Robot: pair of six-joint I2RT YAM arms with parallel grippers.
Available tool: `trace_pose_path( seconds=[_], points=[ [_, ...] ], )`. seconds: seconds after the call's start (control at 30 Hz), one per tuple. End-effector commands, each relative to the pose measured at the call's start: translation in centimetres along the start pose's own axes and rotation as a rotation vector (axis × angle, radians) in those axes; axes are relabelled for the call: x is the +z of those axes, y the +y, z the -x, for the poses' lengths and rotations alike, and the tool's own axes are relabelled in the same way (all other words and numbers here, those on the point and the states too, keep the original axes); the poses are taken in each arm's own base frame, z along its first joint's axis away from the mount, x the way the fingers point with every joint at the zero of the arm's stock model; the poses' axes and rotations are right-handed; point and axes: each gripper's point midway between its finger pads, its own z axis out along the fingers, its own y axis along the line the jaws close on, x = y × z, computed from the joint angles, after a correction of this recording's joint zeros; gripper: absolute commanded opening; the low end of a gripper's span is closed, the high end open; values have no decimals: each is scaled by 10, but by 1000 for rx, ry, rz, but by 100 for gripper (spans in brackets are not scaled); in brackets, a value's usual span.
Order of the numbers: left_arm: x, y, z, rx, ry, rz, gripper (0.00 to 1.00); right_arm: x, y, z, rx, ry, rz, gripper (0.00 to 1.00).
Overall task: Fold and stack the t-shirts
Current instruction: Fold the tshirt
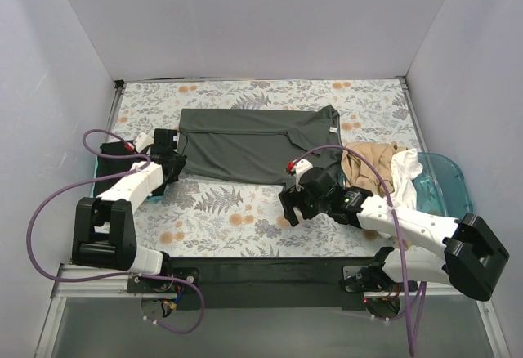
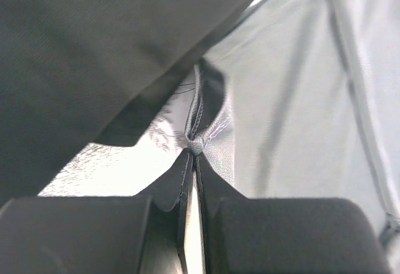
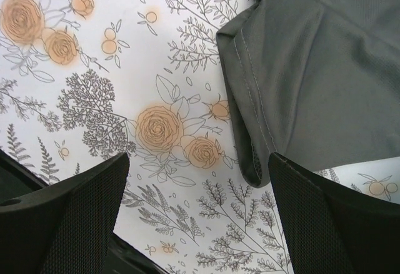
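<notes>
The dark grey t-shirt lies spread flat across the middle of the table. My left gripper is shut on its left edge. In the left wrist view the closed jaws pinch a stitched hem of the grey fabric. My right gripper is open and empty, just off the shirt's near right corner. In the right wrist view the hemmed corner of the grey shirt lies next to the right finger. The tan t-shirt and the white t-shirt lie crumpled at the right. The black t-shirt lies at the left under my left arm.
A translucent teal tub stands at the right edge, with the white shirt hanging over its rim. The floral table covering shows in front of the grey shirt. White walls close in the back and both sides.
</notes>
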Motion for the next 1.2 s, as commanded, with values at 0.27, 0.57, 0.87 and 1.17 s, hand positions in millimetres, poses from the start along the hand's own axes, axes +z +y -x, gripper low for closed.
trace_pose_path(
  seconds=[0.27, 0.57, 0.87, 1.17],
  points=[
    [-18, -21, 26, -5, -67, -59, 0, 3, -17, -11, -64, 153, -172, 94],
    [-18, -18, 27, 2, -77, -54, 0, 23, -29, -21, -132, 260, -241, 77],
    [-18, -15, 25, 5, -73, -51, 0, 37, -41, -45, -114, 372, -265, 55],
    [-19, -8, 22, -1, -74, -44, 0, 35, -50, -70, -51, 439, -260, 38]
  ],
)
